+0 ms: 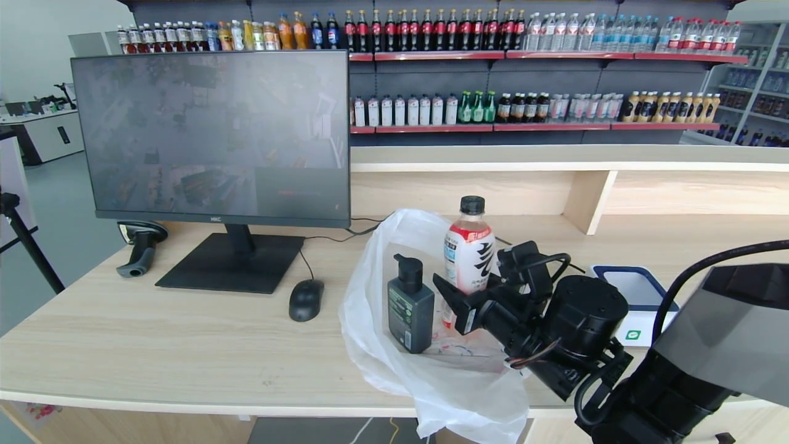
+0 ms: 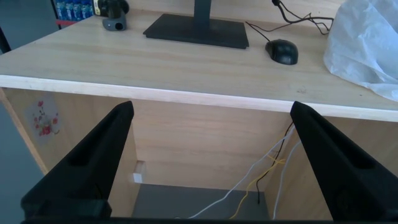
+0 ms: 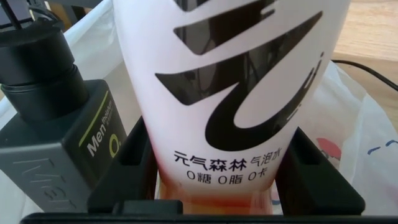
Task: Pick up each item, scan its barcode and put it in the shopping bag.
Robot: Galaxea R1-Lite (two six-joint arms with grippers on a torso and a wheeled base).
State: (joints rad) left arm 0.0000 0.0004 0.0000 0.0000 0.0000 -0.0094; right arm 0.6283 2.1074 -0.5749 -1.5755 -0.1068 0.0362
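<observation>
A pink-and-white drink bottle (image 1: 468,250) with a black cap stands upright inside the white plastic shopping bag (image 1: 394,370) on the counter. My right gripper (image 1: 468,279) is shut on the bottle's lower body; in the right wrist view the fingers (image 3: 121,168) press both sides of the bottle (image 3: 230,93). A dark grey pump bottle (image 1: 410,308) stands in the bag just beside it, also seen close by in the right wrist view (image 3: 56,137). My left gripper (image 2: 211,112) hangs open and empty higher than the counter's front edge (image 2: 186,93).
A monitor (image 1: 212,135) on a stand, a black mouse (image 1: 306,299) and a handheld scanner (image 1: 140,246) occupy the counter's left half. A white, blue-rimmed scanner box (image 1: 635,296) sits right of the bag. A raised wooden ledge and drink shelves lie behind.
</observation>
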